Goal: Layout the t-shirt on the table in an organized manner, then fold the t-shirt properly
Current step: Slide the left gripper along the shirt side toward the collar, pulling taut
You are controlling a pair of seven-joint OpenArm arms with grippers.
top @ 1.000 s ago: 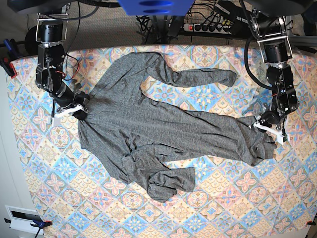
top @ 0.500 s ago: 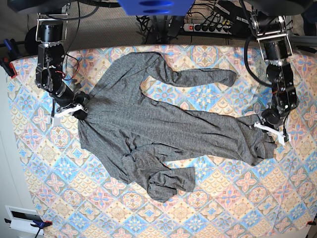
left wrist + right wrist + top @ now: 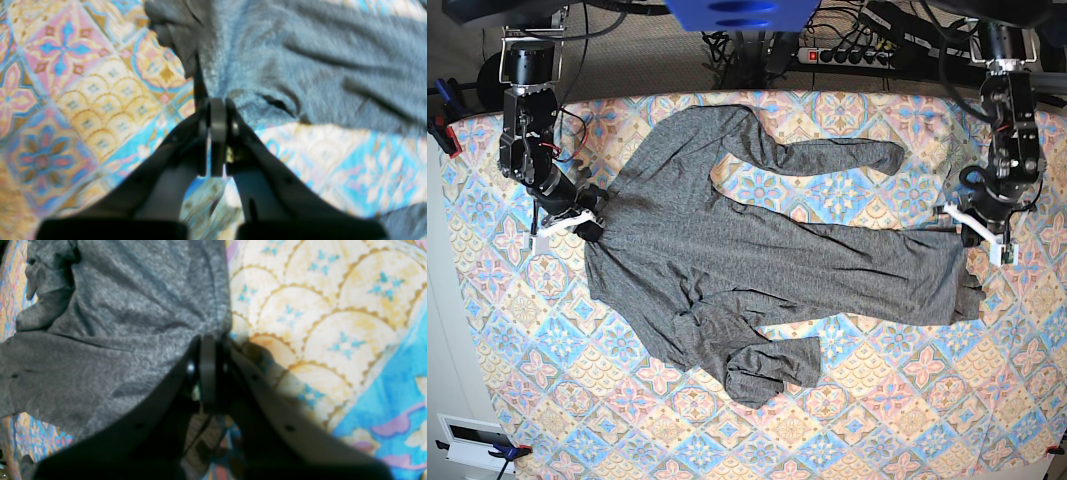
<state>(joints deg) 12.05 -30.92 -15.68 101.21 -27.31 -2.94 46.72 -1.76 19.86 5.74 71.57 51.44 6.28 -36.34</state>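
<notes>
The t-shirt (image 3: 757, 250), a dark heather-grey long-sleeved knit, lies spread across the middle of the desk (image 3: 897, 400), on its cloth of blue, pink and cream diamond tiles. In the base view its body runs from the left side toward the right edge, one sleeve reaching up and to the right across the pattern, the other bunched into a rumpled fold near the lower middle. The right pincer (image 3: 587, 222) sits at the shirt's left edge; in the right wrist view the right pincer (image 3: 208, 340) has its jaws pressed together on the grey fabric's border, with the cloth bunching just above the tips and bare scalloped cream tiles beside it. The left pincer (image 3: 979, 232) is at the shirt's far right end; in the left wrist view, which is blurred, the left pincer (image 3: 217, 101) is closed with its jaws meeting at the hem, a small pucker of knit gathered right at the tips, so it appears to pinch the shirt's edge. The cloth there lies slightly lifted and wrinkled.
</notes>
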